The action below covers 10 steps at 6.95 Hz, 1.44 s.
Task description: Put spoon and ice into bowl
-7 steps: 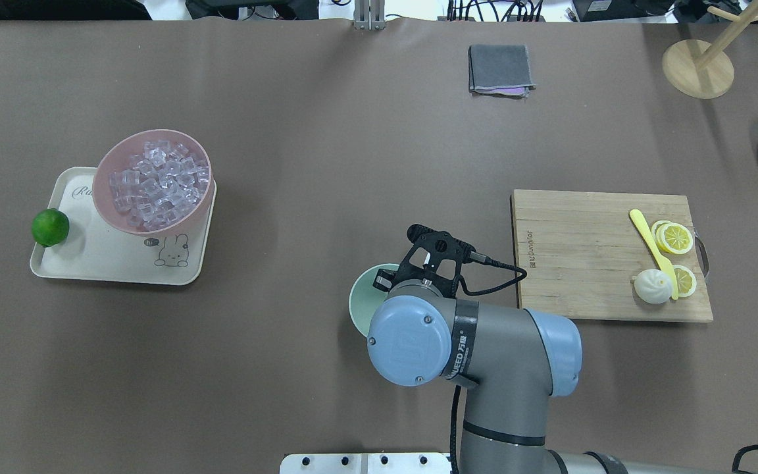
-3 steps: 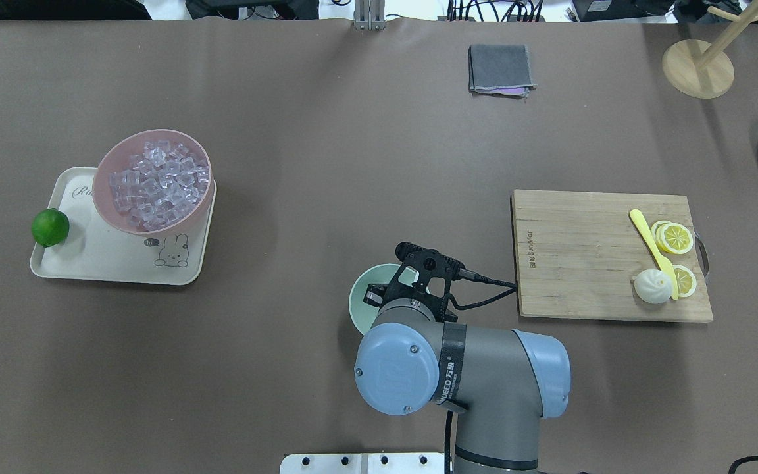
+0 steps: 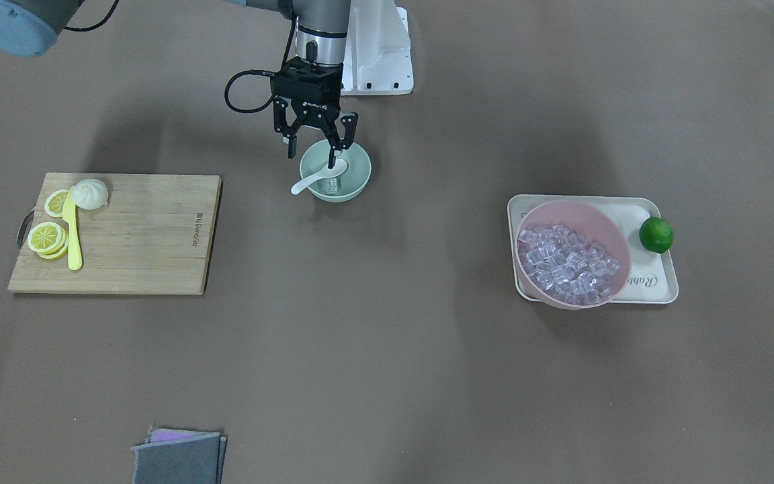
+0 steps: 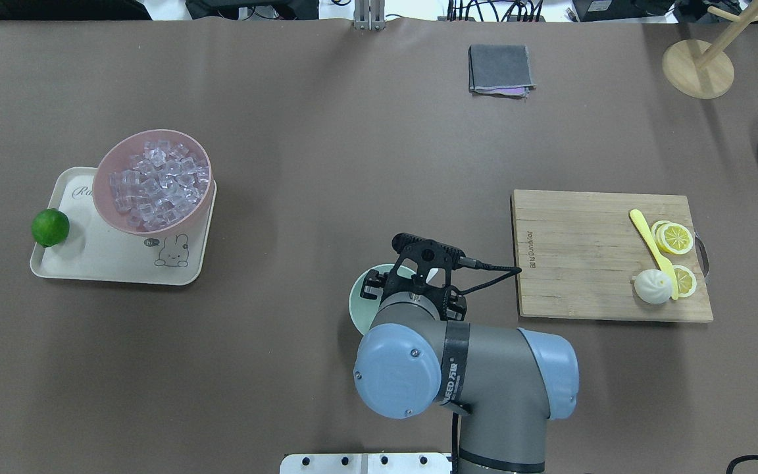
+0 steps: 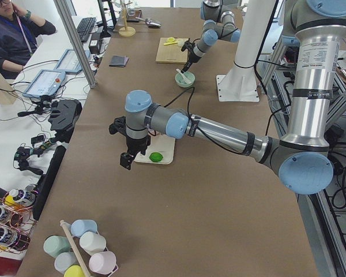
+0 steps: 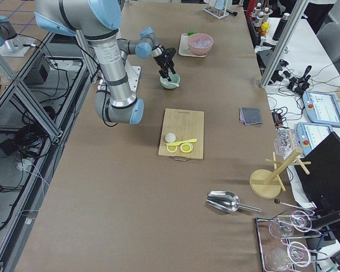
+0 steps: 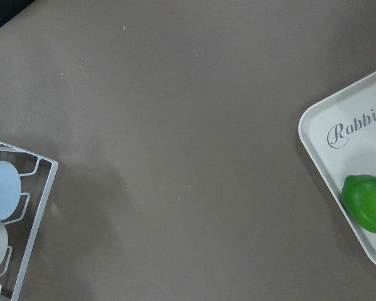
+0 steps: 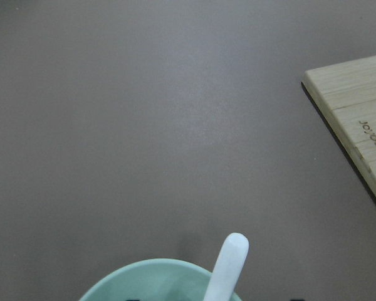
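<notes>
The mint-green bowl [image 3: 352,176] stands near the robot's base. The white spoon [image 3: 309,183] lies in it, scoop inside and handle out over the rim toward the cutting board. A clear ice cube [image 3: 331,185] sits in the bowl. My right gripper [image 3: 312,156] hangs open just above the bowl and holds nothing. In the overhead view the right arm covers most of the bowl [image 4: 358,304]. The right wrist view shows the spoon handle [image 8: 228,268] and the bowl rim [image 8: 144,276]. My left gripper [image 5: 127,159] hovers beside the tray; it is open.
A pink bowl [image 3: 562,212] full of ice cubes [image 3: 568,263] stands on a cream tray [image 3: 659,284] with a lime [image 3: 656,234]. A cutting board [image 3: 138,228] holds a yellow knife [image 3: 74,235], lemon slices and a bun. A grey cloth [image 3: 179,457] lies far across the table.
The right wrist has moved a little left and toward the robot's base over the mint-green bowl, then turned slightly. Nothing else has moved.
</notes>
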{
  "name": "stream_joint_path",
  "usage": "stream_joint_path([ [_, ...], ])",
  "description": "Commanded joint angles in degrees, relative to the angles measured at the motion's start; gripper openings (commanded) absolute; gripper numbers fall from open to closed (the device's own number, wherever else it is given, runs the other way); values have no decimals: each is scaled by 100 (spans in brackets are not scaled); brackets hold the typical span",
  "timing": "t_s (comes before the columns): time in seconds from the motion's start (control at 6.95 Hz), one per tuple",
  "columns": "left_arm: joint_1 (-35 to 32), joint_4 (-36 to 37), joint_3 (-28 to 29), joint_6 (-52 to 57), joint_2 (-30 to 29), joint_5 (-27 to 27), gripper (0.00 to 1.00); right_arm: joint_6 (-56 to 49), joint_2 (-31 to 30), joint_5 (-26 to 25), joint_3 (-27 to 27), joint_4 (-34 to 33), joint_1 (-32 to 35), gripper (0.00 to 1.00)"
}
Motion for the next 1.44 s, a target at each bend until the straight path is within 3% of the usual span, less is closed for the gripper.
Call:
stream_joint_path([
  [0.0,-7,1,-22,4,43,7,98,-1012,-38,819,448,-27,756,100],
  [0.29,-42,80,292,-5,166,69,98,-2539,-187,2057,467,34,1984,100],
  [0.43,-251,-7,294,21,566,25,98,-3565,-397,2699,467,60,2591,100],
  [0.72,-741,184,328,-92,860,-551,98,-5307,-1011,3763,458,384,3673,100],
  [0.86,-1007,699,329,-75,887,-564,98,-6586,-1380,4439,406,386,4366,100],
  [1.15,-1062,1029,171,-49,931,-573,98,-8944,-2048,5443,-127,395,5729,100],
  [1.29,-1062,1029,171,-49,931,-547,98,-9198,-2199,5769,-566,403,6231,100],
])
